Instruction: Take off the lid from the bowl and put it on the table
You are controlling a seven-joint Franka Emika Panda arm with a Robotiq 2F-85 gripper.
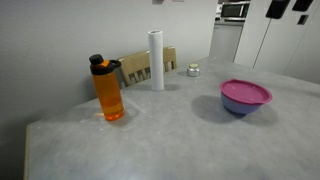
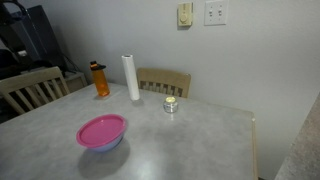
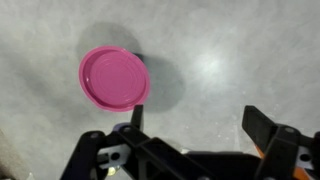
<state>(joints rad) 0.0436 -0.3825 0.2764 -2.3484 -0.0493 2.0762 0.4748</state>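
The magenta-pink lid (image 1: pixel 245 92) lies on the periwinkle-blue bowl (image 1: pixel 240 106) on the grey mottled table (image 1: pixel 150 140). Both show in both exterior views, the lid (image 2: pixel 101 130) covering the bowl (image 2: pixel 105 145). In the wrist view the lid (image 3: pixel 114 77) is seen from above and hides the bowl. My gripper (image 3: pixel 200 118) is open and empty, high above the table, with the lid just beyond its left finger. The gripper is hardly visible in the exterior views.
An orange bottle (image 1: pixel 108 90) with a black cap, a white paper roll (image 1: pixel 157 60) and a small glass jar (image 2: pixel 170 104) stand toward the table's back. Wooden chairs (image 2: pixel 165 80) stand at the table's edge. The wall is close behind.
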